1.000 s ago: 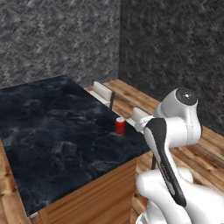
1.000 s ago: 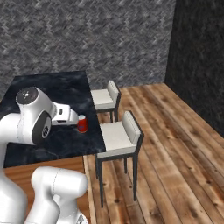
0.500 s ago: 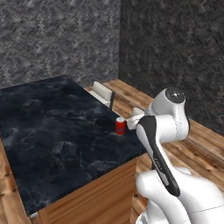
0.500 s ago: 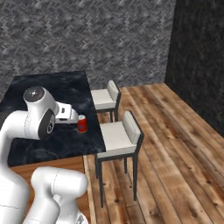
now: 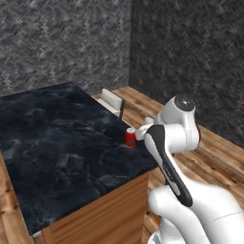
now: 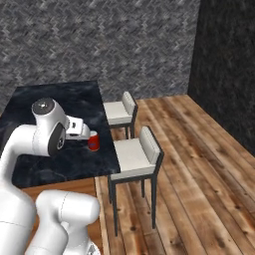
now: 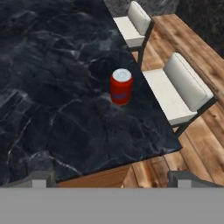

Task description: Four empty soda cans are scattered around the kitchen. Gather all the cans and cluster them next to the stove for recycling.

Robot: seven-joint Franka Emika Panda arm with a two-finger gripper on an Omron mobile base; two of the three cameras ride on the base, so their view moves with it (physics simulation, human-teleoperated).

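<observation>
red soda can (image 7: 121, 86) upright on black countertop (image 7: 52, 87).

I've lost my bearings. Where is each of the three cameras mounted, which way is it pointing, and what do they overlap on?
Left base view: behind the arm to its left, looking forward and down over the black counter; white arm rises lower right.
Right base view: behind to its right, facing the two stools; arm lower left.
Hand view: on the hand, looking down along the open gripper at the counter edge.
Shared: all three show the red soda can upright near the counter edge.
</observation>
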